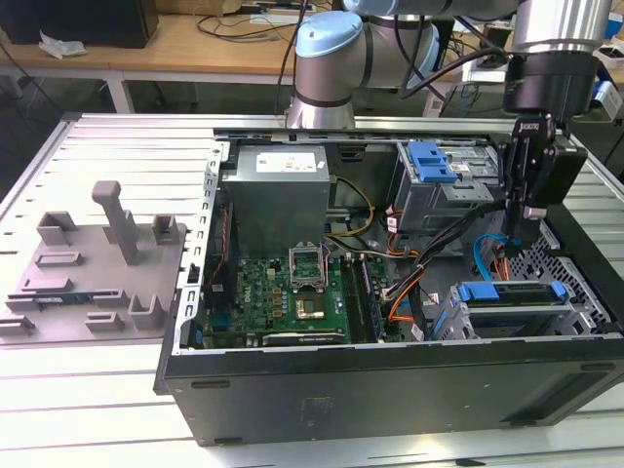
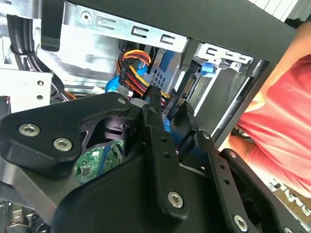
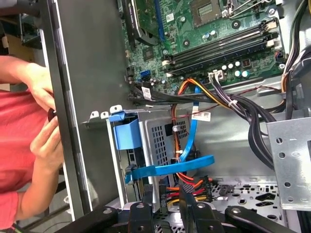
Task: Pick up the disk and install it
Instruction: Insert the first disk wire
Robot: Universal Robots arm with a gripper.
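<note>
One grey fixture plate point(image 1: 97, 263) is lying on the slatted table point(image 1: 58, 390), farthest from the jaws toward the exterior view's left. Next, the open computer case point(image 1: 390, 390) is exposing a power supply point(image 1: 278, 190) and a green circuit board point(image 1: 292, 292), both well apart from the jaws. A blue latch point(image 1: 432, 161) is sitting on the upper bay, near the jaws on that same side. The gripper point(image 1: 517, 234) is hanging fingers-down inside the case. In the first wrist view its fingers point(image 3: 147, 196) are standing slightly apart, gripping nothing. The disk point(image 1: 512, 297) is lying flat in the lower bay, beneath the jaws and not touching them. A person's hand point(image 3: 43, 141) is showing beside the outer case wall.
</note>
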